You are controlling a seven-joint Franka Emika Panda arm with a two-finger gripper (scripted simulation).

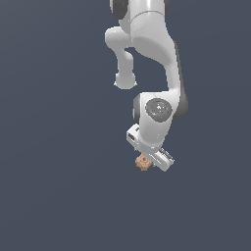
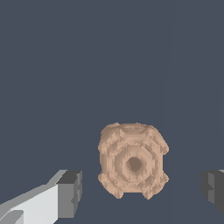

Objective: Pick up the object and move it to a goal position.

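The object [image 1: 142, 162] is a small knobbly tan-orange blob on the dark grey floor, just at the exterior view's left of the white arm's hand. In the wrist view the object [image 2: 132, 161] is large, roughly round, with a dark hollow in its middle. My gripper [image 2: 142, 192] is open. One dark finger pad [image 2: 70, 193] stands on one side of the object and the other pad [image 2: 213, 190] on the other side, both with a gap to it. In the exterior view the gripper [image 1: 153, 163] is low, right by the object, and its fingertips are mostly hidden by the hand.
The white arm [image 1: 152, 59] reaches down from the top of the exterior view. The dark grey floor [image 1: 59, 186] lies all around. No other objects show.
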